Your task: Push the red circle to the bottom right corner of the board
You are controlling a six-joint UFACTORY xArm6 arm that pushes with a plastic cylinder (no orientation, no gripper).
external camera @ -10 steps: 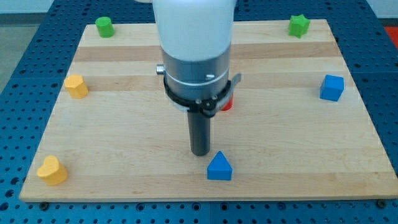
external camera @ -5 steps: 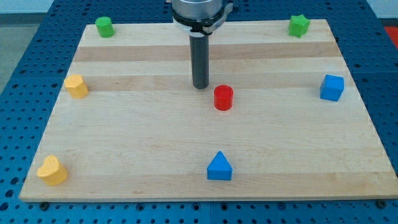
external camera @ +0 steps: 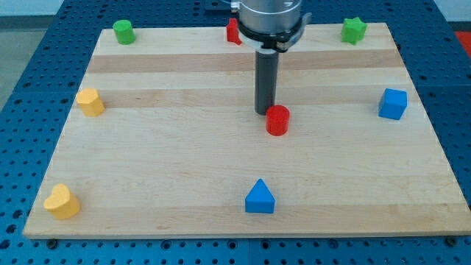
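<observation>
The red circle (external camera: 277, 120), a short red cylinder, stands near the middle of the wooden board (external camera: 169, 154), a little to the view's right. My tip (external camera: 265, 112) is the lower end of the dark rod and sits right against the red circle's upper left side. The board's bottom right corner (external camera: 441, 224) lies far down and to the right of both.
A blue triangle (external camera: 260, 197) lies below the red circle. A blue cube (external camera: 393, 104) is at the right edge. A green star (external camera: 354, 30), a green block (external camera: 124, 32) and a red block (external camera: 233, 31) line the top. Two yellow blocks (external camera: 90, 101) (external camera: 61, 202) sit at the left.
My tip moved up the board past the red circle, then right and down onto its upper left side. The red circle has shifted slightly right and down.
</observation>
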